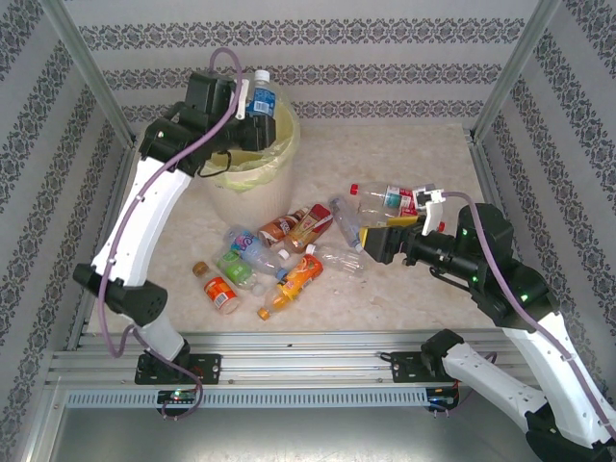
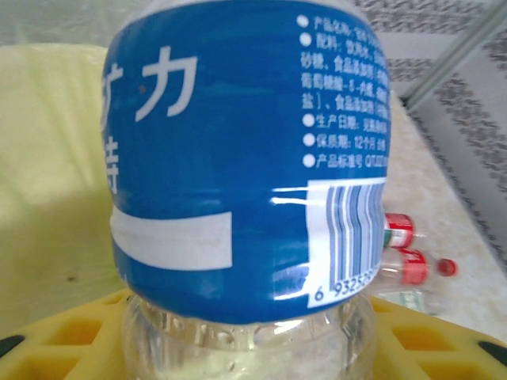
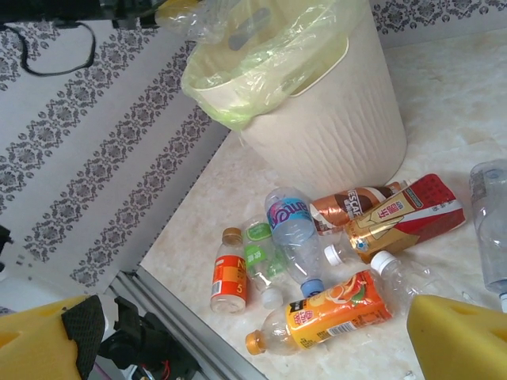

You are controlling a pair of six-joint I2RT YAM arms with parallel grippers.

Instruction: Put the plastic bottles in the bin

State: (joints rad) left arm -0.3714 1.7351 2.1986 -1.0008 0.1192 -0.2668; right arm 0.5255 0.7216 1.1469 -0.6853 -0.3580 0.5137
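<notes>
Left gripper [image 1: 252, 104]: I am clamping my fingers on a clear plastic bottle with a blue label [image 2: 238, 158], holding it cap uppermost over the mouth of the round cream-white plastic bin [image 1: 241, 200] with its pale yellow bag liner [image 3: 261, 55]. Small crushed bottles [image 1: 300, 274] are lying scattered on the pale table [image 1: 433, 154], between bin and right arm. Right gripper [image 1: 373, 241]: I am holding my yellow pads [image 3: 455, 336] wide apart, gripping nothing, high above the table.
</notes>
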